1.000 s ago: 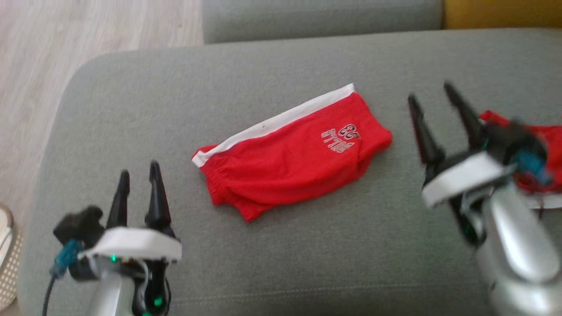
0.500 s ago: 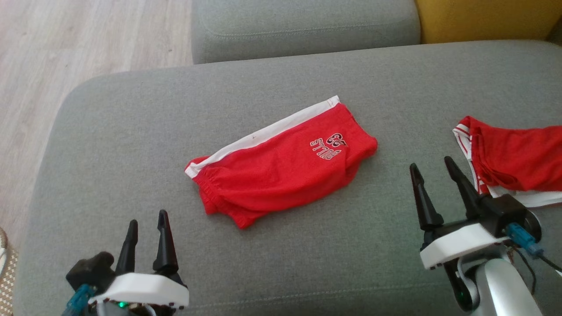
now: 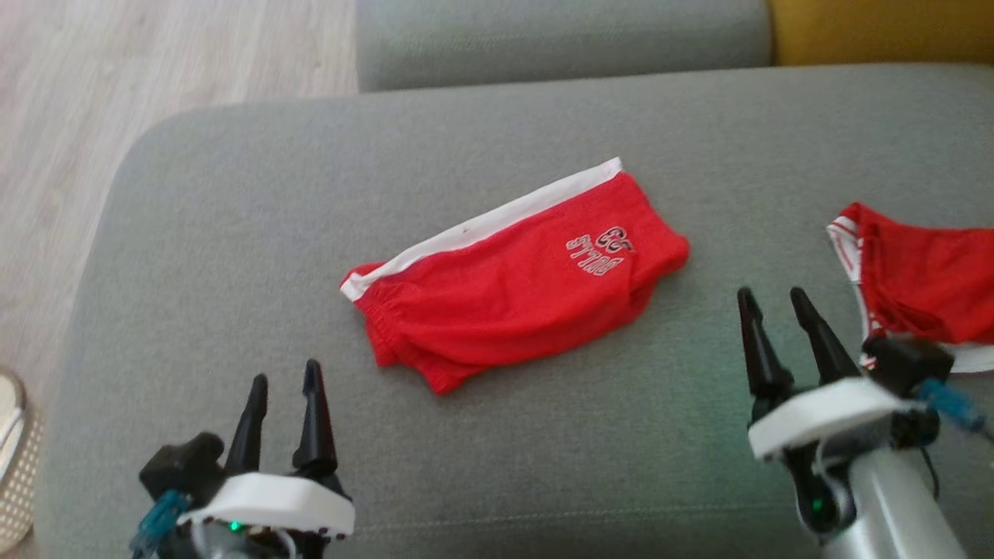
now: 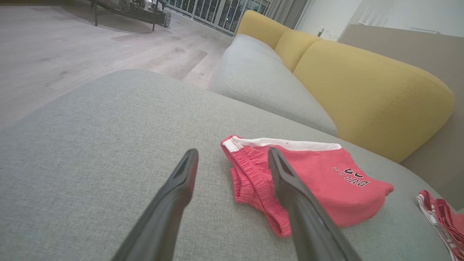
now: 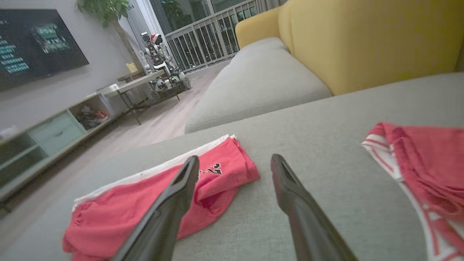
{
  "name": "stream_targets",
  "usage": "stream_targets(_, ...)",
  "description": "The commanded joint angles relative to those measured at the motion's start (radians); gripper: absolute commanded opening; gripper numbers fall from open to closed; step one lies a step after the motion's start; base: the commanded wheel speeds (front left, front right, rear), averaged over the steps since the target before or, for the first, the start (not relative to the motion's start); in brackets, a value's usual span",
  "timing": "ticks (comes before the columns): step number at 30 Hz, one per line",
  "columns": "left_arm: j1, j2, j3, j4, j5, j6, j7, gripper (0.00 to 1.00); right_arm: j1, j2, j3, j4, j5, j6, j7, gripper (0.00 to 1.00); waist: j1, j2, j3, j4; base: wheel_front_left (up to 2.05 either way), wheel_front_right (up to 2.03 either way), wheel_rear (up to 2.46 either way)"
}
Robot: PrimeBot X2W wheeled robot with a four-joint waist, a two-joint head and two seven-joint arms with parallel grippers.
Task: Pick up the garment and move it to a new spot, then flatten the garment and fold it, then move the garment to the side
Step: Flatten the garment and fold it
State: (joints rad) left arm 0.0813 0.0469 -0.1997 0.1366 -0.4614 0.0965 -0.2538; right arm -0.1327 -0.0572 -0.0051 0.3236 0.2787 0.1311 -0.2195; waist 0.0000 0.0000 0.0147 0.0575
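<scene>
The garment [image 3: 512, 295] is a pair of red shorts with a white stripe and a printed logo. It lies folded in the middle of the grey sofa cushion [image 3: 233, 233], and it also shows in both wrist views [image 4: 326, 181] [image 5: 145, 195]. My left gripper [image 3: 286, 373] stands open at the near left, a short way off the shorts' waistband end, holding nothing [image 4: 232, 151]. My right gripper [image 3: 772, 293] is open and empty at the near right, between the shorts and a second red garment [image 3: 924, 287], touching neither [image 5: 235, 158].
The second red garment, with white trim [image 5: 424, 156], lies crumpled at the cushion's right edge. A further grey seat [image 3: 559, 39] and a yellow backrest [image 4: 362, 90] lie beyond. Wooden floor [image 3: 78, 116] is off the cushion's left edge, with a pale perforated object [image 3: 12, 466] at the lower left.
My right gripper has drawn back from over the second red garment toward the near edge, still open. The head view has shifted. The folded shorts lie as before.
</scene>
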Motion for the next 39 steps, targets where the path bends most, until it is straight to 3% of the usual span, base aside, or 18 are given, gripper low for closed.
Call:
stream_targets(1, -0.060, 0.003, 0.022, -0.034, -0.001, 0.001, -0.008, 1.00, -0.083, 0.007, 0.024, -0.019, 0.063, 0.000, 0.016, 1.00, 0.0000, 0.0000, 0.024, 0.020, 0.00, 0.00, 0.00)
stream_targets(7, -0.093, 0.003, 0.006, -0.024, -0.019, 0.000, -0.008, 1.00, -0.189, 0.007, -0.018, 0.104, 0.378, 0.000, 0.157, 1.00, 0.0000, 0.0000, 0.085, 0.075, 0.00, 0.00, 0.00)
stream_targets(16, -0.129, 0.003, -0.012, -0.034, -0.026, 0.008, -0.008, 1.00, -0.359, 0.007, -0.114, 0.389, 0.573, 0.000, 0.335, 1.00, 0.0000, 0.0000, 0.137, 0.153, 0.00, 0.00, 0.00)
stream_targets(18, -0.137, 0.003, 0.010, -0.017, -0.080, 0.016, -0.008, 1.00, -0.419, 0.007, -0.143, 0.498, 0.632, 0.000, 0.361, 1.00, 0.0000, 0.0000, 0.149, 0.169, 0.00, 0.00, 0.00)
stream_targets(25, -0.158, 0.003, 0.053, -0.010, -0.060, -0.001, -0.008, 1.00, -0.531, 0.007, -0.147, 0.670, 0.664, 0.000, 0.385, 1.00, 0.0000, 0.0000, 0.171, 0.196, 0.00, 0.00, 0.00)
stream_targets(39, -0.186, 0.003, 0.008, -0.019, -0.089, 0.005, -0.008, 1.00, -0.678, -0.012, -0.176, 0.862, 0.606, 0.000, 0.337, 1.00, 0.0000, 0.0000, 0.217, 0.246, 0.00, 0.00, 0.00)
